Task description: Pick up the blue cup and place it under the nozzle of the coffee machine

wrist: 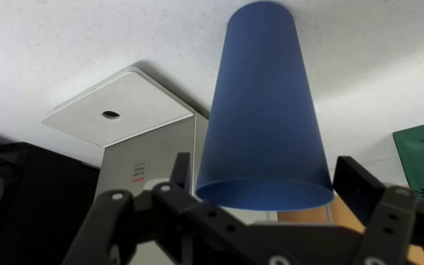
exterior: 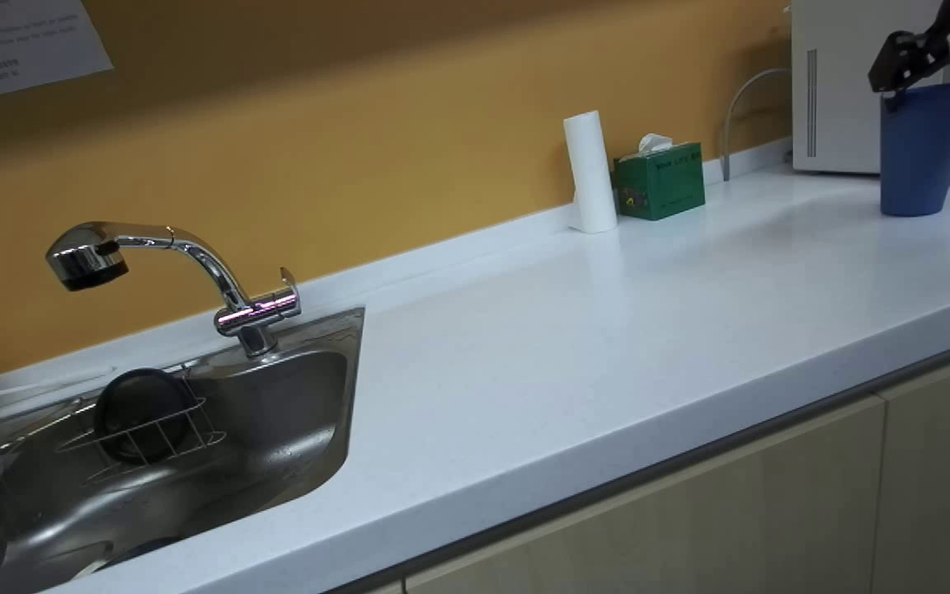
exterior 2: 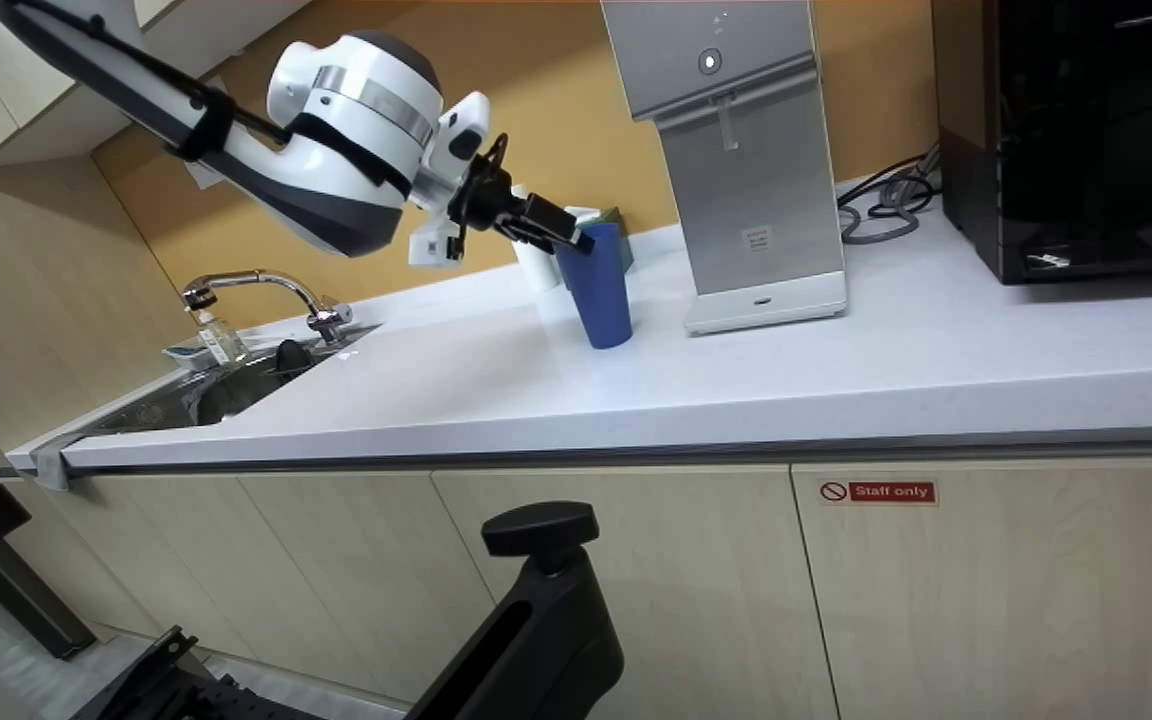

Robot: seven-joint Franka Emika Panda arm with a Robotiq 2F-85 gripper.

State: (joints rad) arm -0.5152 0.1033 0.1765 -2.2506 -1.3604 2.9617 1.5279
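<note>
The right edge crops the gripper [exterior: 942, 91] in an exterior view; in both we miss the top of the coffee machine [exterior 2: 751, 190]. In an exterior view the blue cup [exterior 2: 599, 290] hides most of the green box [exterior 2: 615, 214]. We cannot read the blurred wall notice [exterior: 25, 48].

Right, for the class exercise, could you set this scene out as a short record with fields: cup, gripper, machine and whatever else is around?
Object: blue cup, upright on the counter
Place: beside the coffee machine, apart from it; not yet under the nozzle
Arm's end: gripper, open, fingers on either side of the cup; contact unclear
Nearby: green tissue box and white roll, side by side
Beyond the machine: black appliance
Further along: sink with tap
</note>
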